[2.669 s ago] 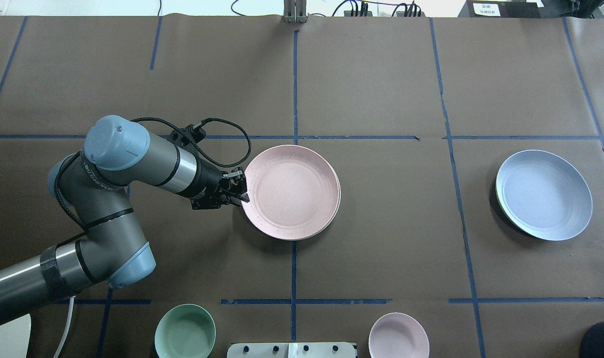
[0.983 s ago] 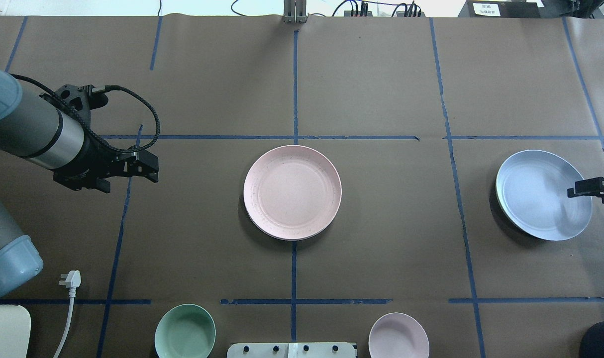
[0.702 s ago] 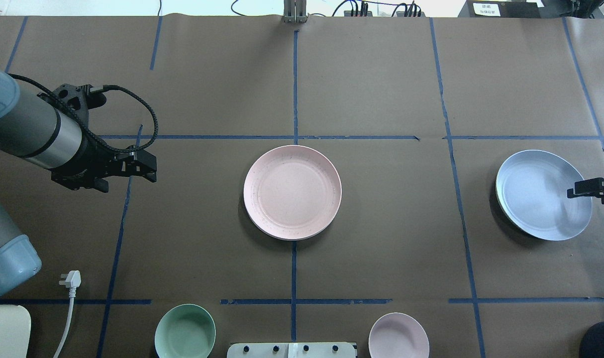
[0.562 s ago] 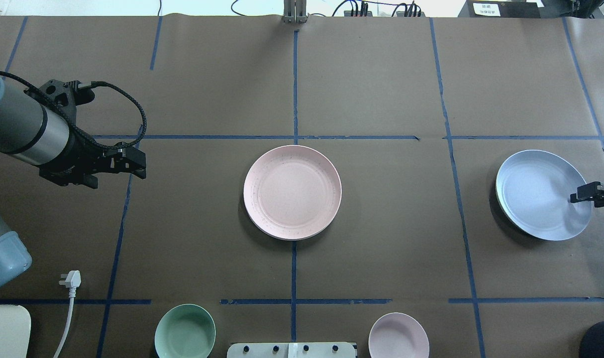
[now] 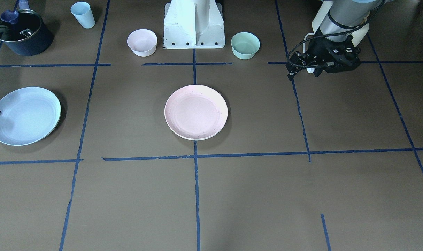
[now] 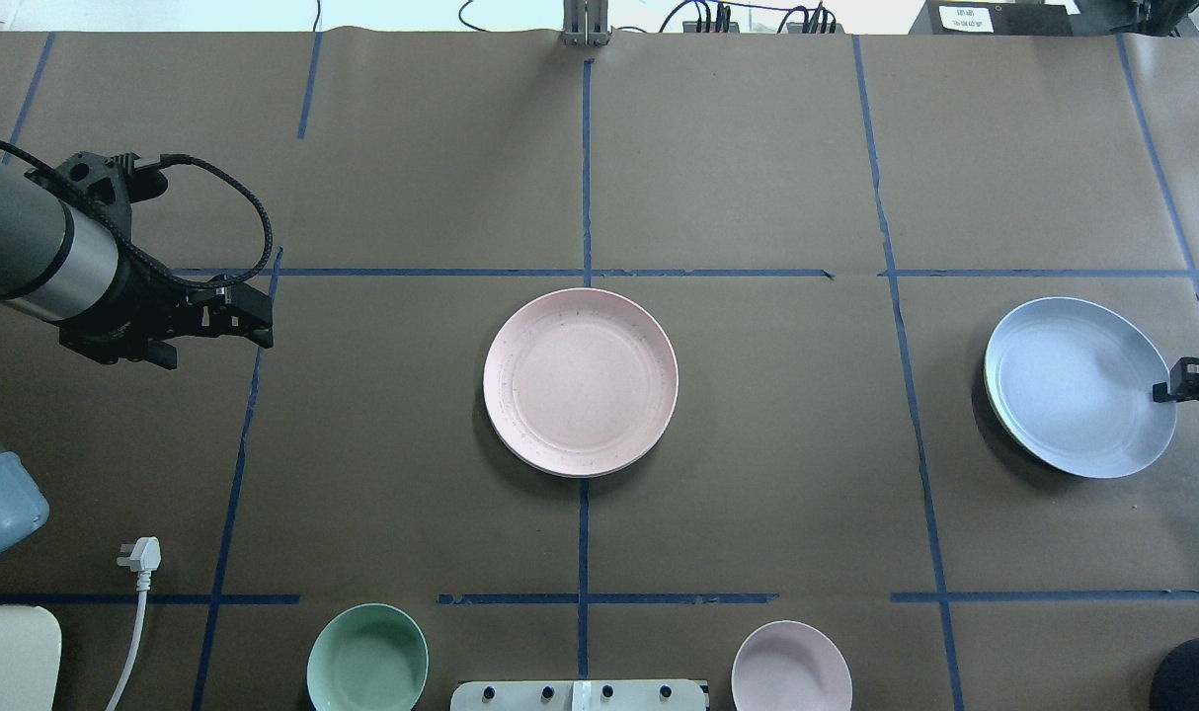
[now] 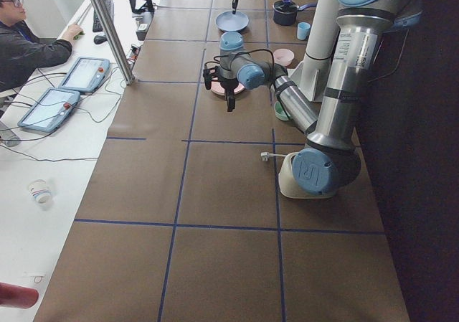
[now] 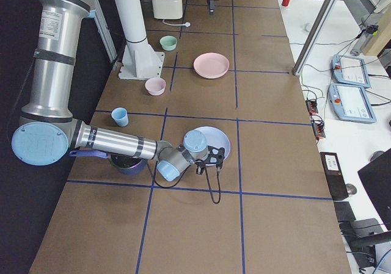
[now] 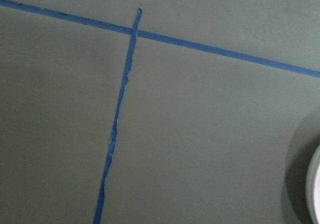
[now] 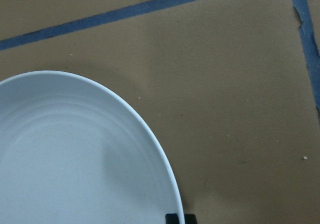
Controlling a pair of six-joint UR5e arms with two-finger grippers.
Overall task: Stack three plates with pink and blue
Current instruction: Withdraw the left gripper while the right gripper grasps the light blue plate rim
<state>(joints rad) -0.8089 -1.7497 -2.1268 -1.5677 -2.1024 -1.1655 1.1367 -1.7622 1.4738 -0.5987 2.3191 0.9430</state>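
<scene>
Locating the light blue plate [image 6: 1074,390] relative to the right gripper [image 6: 1168,384] governs the next move. The plate lies on the paper-covered table [image 6: 758,474] at the robot's right end. The right gripper sits at the plate's outer rim, the edge farthest from the table centre, so the plate body extends from the tool toward the robot's left. In the right wrist-mounted view two dark fingertips show at the rim line. The jaws are nearly shut, closing on the rim.

The pale pink plate [image 6: 580,382] rests at the table centre, well apart from the blue one. A pale lower rim [image 5: 197,139] shows under its edge in the front-facing view. It is judged to be the third plate, though it is too thin to confirm.

The left gripper [image 6: 256,331] hangs over bare table on the robot's left, well apart from both plates and carrying nothing. Its jaws are wide open.

Judgement: the right arm is the nearer arm. The plate is round, so no long axis constrains the grasp. Once the rim is secured, the transfer should run toward the robot's left along the table's length, ending over the pink plate.
</scene>
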